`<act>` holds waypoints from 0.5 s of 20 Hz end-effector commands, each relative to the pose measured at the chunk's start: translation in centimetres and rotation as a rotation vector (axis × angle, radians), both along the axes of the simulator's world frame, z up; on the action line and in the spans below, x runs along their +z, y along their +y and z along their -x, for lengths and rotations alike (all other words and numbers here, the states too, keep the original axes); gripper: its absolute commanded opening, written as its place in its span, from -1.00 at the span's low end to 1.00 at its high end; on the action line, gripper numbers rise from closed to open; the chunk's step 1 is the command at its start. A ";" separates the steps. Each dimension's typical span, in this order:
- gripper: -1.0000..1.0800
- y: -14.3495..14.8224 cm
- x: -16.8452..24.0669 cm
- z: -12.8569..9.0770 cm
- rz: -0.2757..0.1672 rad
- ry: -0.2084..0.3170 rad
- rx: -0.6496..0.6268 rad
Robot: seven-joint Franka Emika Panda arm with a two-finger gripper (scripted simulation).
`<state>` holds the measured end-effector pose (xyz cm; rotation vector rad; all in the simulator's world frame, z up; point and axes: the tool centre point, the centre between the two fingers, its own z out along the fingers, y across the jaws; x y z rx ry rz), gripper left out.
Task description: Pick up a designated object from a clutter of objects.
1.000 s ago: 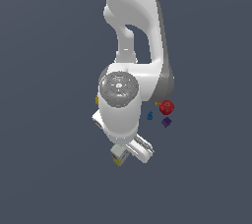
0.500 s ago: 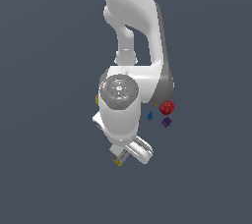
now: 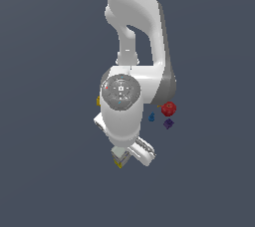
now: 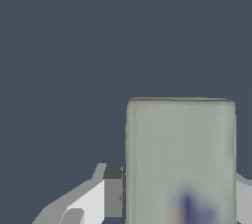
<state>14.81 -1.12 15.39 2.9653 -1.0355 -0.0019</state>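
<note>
Between the fingers (image 4: pixel 114 196) sits the off-white carton (image 4: pixel 180 159), and they are closed against its two sides. Against half a second ago nothing has shifted, so the grasp seems settled; farther away lie the red ball (image 3: pixel 169 108) and small pieces, well apart.

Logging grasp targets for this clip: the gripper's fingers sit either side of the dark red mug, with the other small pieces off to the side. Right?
Not the mug: the wrist view shows the fingers flanking the off-white carton. The rest holds; the red item lies apart.
</note>
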 end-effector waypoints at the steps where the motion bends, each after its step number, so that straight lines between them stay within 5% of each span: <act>1: -1.00 0.2 0.6 0.1 0.000 -0.001 0.000; 10: -1.00 2.2 6.0 1.3 0.000 -0.001 0.000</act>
